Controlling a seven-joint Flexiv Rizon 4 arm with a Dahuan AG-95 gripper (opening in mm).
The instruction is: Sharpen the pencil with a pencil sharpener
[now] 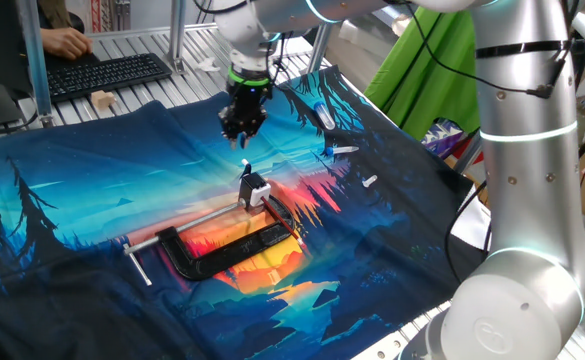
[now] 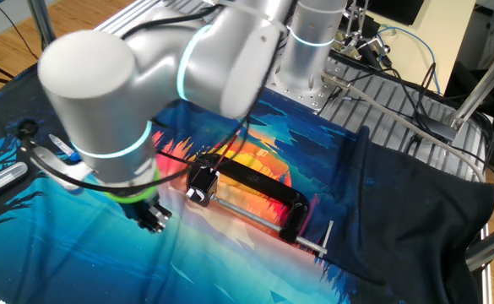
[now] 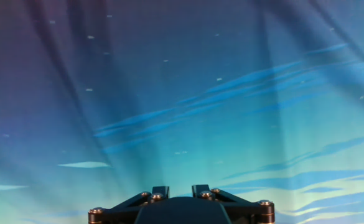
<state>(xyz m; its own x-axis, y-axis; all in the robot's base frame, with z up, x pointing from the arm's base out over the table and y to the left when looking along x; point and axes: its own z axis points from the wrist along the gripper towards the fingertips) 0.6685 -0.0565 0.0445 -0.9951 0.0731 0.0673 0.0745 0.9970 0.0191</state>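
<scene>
The pencil sharpener (image 1: 255, 190), a small white-and-black block, sits clamped at the end of the big black C-clamp (image 1: 227, 250) on the printed cloth. It also shows in the other fixed view (image 2: 201, 184). The pencil (image 1: 245, 172) is a thin red stick slanting down to the right out of the sharpener. My gripper (image 1: 242, 135) hangs behind the sharpener and does not touch it. Its jaws stand a little apart with nothing between them. The hand view shows only the jaw bases (image 3: 180, 193) and blue cloth; pencil and sharpener are out of that view.
Clear plastic tubes with blue caps and small white bits (image 1: 369, 182) lie on the cloth to the right. The clamp's steel rod (image 1: 187, 222) runs left from the sharpener. A keyboard (image 1: 107, 72) and a person's hand are at the back left.
</scene>
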